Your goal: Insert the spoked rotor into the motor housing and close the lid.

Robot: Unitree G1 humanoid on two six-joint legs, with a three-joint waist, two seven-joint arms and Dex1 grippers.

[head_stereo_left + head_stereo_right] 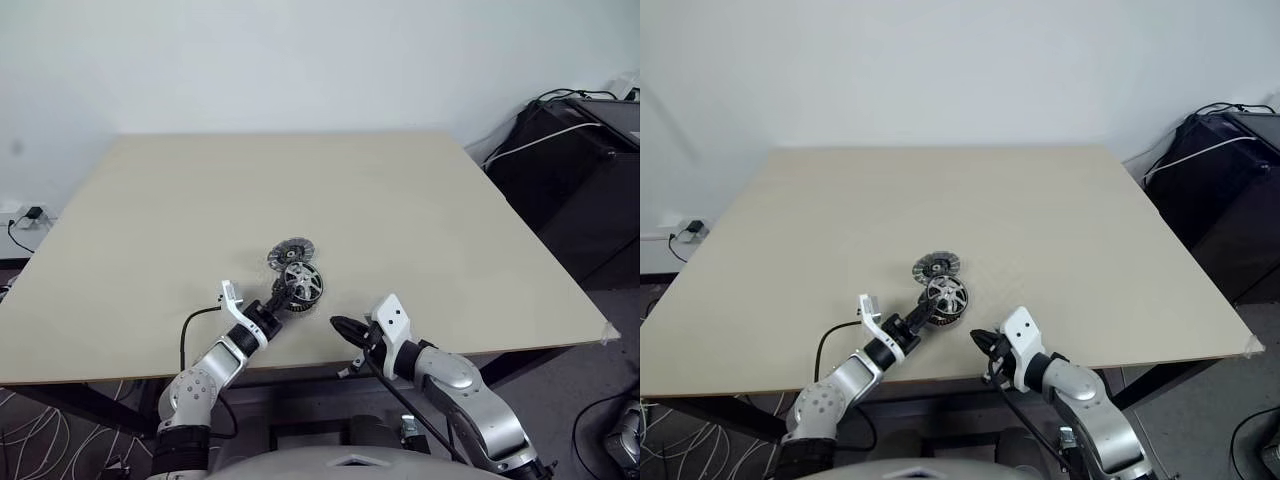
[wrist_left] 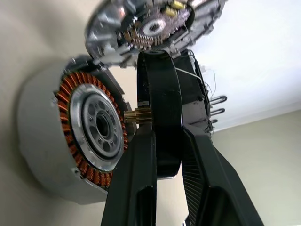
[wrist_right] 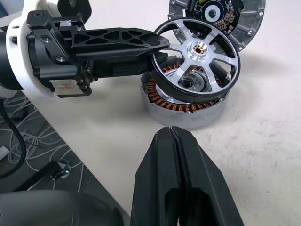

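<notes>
The right gripper (image 3: 176, 136), fingers pressed together, idles at the table (image 1: 430, 200) edge; the left gripper (image 3: 157, 44) pinches the spoked rotor (image 3: 200, 61), tilted over and partly hiding the motor housing (image 3: 186, 106), lid (image 3: 221, 16) just behind.

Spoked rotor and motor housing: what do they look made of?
Spoked rotor: looks like polished metal, bright mirror-like spokes, dark rim, brassy hub bore. Motor housing: dull grey, probably cast metal shell; the orange-brown ring looks like copper wire windings.
</notes>
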